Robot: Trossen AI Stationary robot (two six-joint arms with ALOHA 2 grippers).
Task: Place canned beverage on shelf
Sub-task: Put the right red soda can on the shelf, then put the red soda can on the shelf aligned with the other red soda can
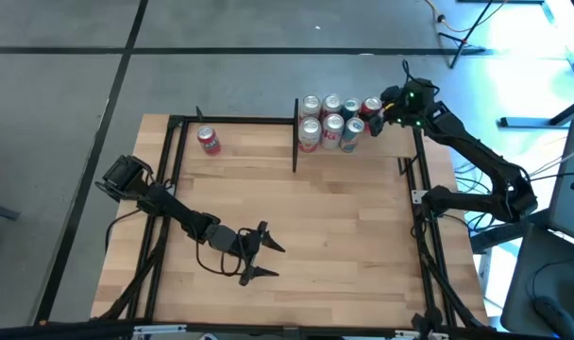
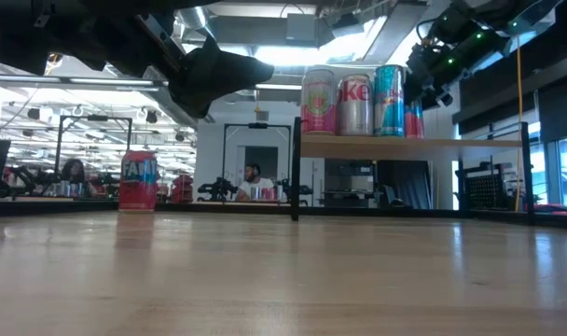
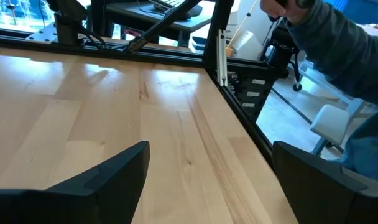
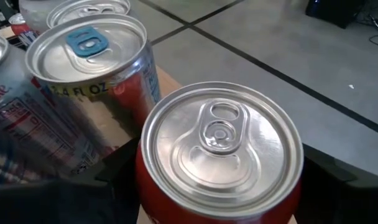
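Observation:
A red can (image 4: 220, 149) stands upright between the fingers of my right gripper (image 1: 377, 111), at the right end of the row of cans. My right gripper is opening around it. Several other cans (image 1: 329, 123) stand on the shelf board beside it, among them one with a blue tab (image 4: 89, 56). One more red can (image 1: 209, 141) stands upright on the tabletop at the far left. My left gripper (image 1: 261, 255) hovers open over the near middle of the table, with nothing between its fingers (image 3: 114, 180). My right gripper is open around the red can's side wall (image 4: 142, 180) just below the top rim, one finger on each side. The fingers come from the table's right, slanting down. The can stays upright; its base (image 2: 414, 135) is level with the shelf board, but I cannot tell whether it rests there.
Thin black posts (image 1: 295, 137) frame the shelf and the table's edges. The neighbouring cans stand close to the can between my right gripper's fingers. A person's grey sleeve (image 3: 338, 43) shows beyond the table's edge. Bare wood (image 1: 344, 227) spreads across the middle of the table.

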